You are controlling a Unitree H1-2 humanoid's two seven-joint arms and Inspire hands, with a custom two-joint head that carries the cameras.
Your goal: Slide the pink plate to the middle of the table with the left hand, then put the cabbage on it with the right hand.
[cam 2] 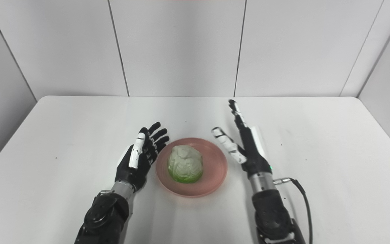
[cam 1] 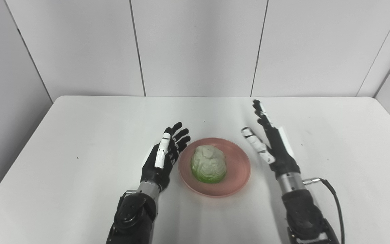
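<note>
A pink plate [cam 1: 237, 173] lies near the middle of the white table, toward its front. A pale green cabbage [cam 1: 209, 164] sits on the plate, resting a little left of its centre. My left hand [cam 1: 164, 156] is just left of the plate's rim, open, palm turned toward the plate, holding nothing. My right hand [cam 1: 268, 137] stands to the right of the plate, a small gap from its rim, fingers stretched out and apart, open and holding nothing.
The white table [cam 1: 80, 142] runs to a far edge against grey wall panels. A black cable [cam 1: 333, 200] trails from my right wrist over the table's front right. No other objects lie on the surface.
</note>
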